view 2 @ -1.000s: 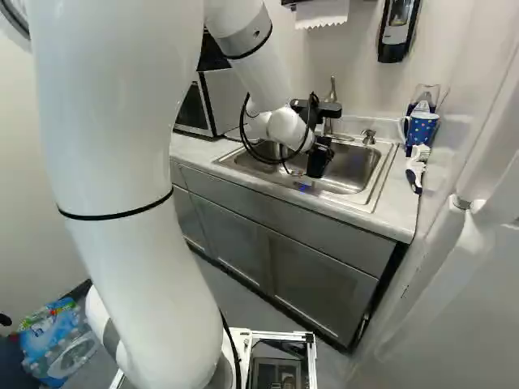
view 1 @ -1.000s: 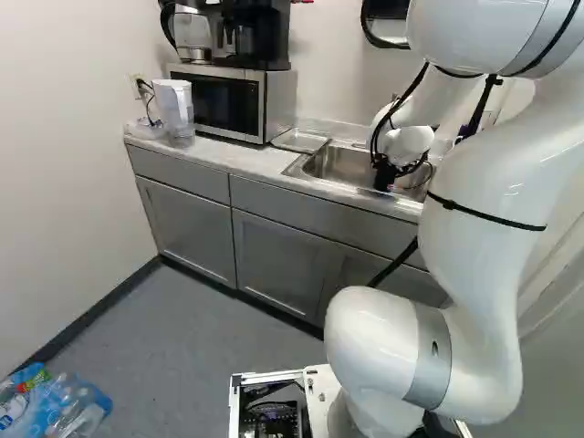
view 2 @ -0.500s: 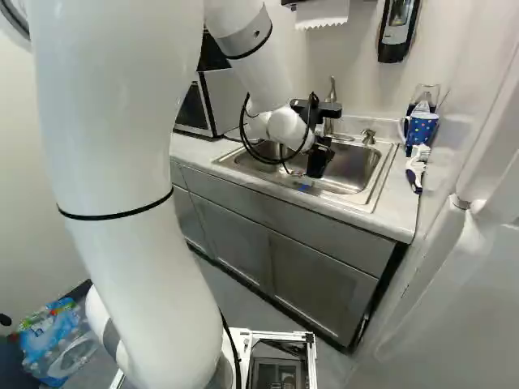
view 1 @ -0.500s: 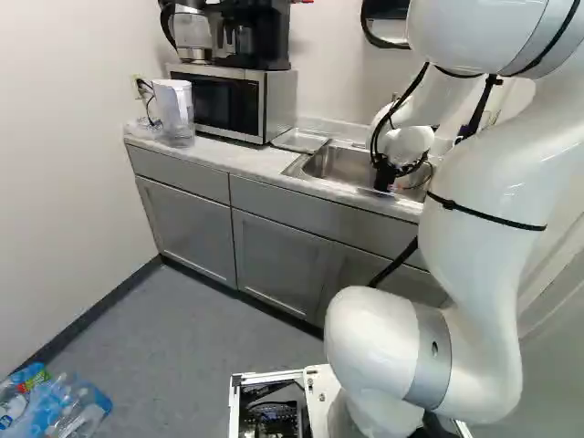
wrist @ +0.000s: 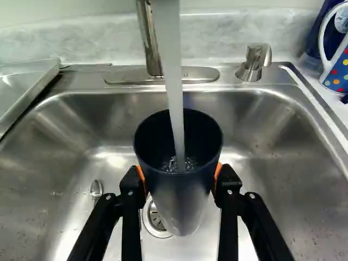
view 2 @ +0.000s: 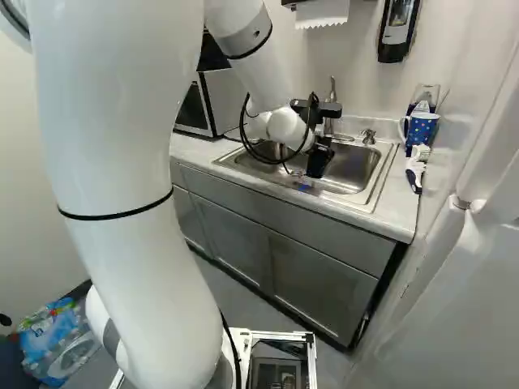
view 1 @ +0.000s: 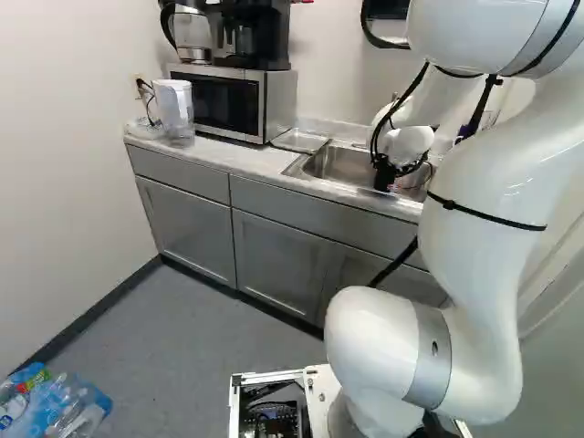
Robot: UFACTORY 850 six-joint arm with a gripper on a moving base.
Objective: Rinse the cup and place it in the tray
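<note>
"How's your pincer (view 2: 321,151)?"
"Partly spread, clamping the cup (wrist: 182,196) from both sides under running water (wrist: 172,70), over the drain (wrist: 156,218)."
"Edges?"
"Your tray (wrist: 48,80) rims ten o'clock; sink walls (wrist: 274,117) stand well apart at three and nine."

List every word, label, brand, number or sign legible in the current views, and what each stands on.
No text reads clearly enough to quote.
White label on the dark blue item by the dotted mug: too small.
Bottle pack wrapper: blurred.
Wall dispenser: too small to tell.
Cup: none on its visible side.
</note>
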